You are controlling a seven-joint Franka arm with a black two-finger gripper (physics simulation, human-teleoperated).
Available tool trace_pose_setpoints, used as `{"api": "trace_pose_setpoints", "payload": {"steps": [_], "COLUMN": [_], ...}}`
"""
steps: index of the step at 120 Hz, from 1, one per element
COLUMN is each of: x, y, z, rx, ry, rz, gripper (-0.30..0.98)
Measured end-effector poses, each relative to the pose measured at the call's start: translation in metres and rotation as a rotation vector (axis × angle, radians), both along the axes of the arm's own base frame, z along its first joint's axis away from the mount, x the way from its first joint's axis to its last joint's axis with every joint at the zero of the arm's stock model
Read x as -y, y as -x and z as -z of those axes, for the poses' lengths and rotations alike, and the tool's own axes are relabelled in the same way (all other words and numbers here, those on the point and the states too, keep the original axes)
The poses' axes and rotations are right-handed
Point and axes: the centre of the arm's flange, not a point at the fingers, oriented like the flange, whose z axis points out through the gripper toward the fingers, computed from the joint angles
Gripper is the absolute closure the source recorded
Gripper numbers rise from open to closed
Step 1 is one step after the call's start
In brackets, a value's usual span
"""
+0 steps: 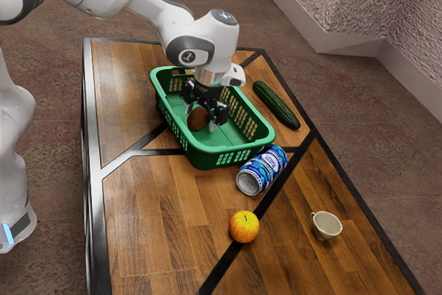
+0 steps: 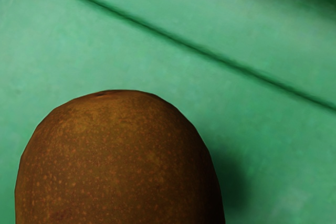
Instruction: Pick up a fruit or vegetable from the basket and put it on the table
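A mottled brown floor and a pale, rough wall [image 1: 359, 8] surround a wooden table [image 1: 148, 219] with dark metal strips. The gripper [image 1: 201, 118] reaches down into a green basket [image 1: 228, 155], its fingers standing apart on either side of a brown fruit [image 1: 198, 119]. The fruit lies inside the basket, low between the fingertips; in the wrist view it is just under the hand, with the green basket floor around it. I count one gripper, one basket and one brown fruit. Outside the basket there is one of each other thing: a cucumber [image 1: 276, 105], off from the gripper toward the exterior view's right, past the basket's long side; a blue and white can [image 1: 262, 170] on its side, nearer the camera than the gripper and close by the basket's end; an orange [image 1: 244, 226], nearer the camera still; and a small white cup [image 1: 326, 226], well apart from the gripper, toward the exterior view's right.
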Motion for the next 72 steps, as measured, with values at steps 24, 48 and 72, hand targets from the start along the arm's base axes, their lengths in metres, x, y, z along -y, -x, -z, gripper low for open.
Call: {"api": "trace_pose_setpoints", "payload": {"steps": [24, 48, 72], "x": [-0.0004, -0.0021, -0.0083], "y": [-0.0008, -0.0012, -0.0012], "z": [0.0015, 0.0023, 0.003], "rx": [0.005, 0.006, 0.003], "ry": [-0.001, -0.002, -0.071], "rz": [-0.001, -0.004, 0.032], "gripper": [0.01, 0.02, 0.32]}}
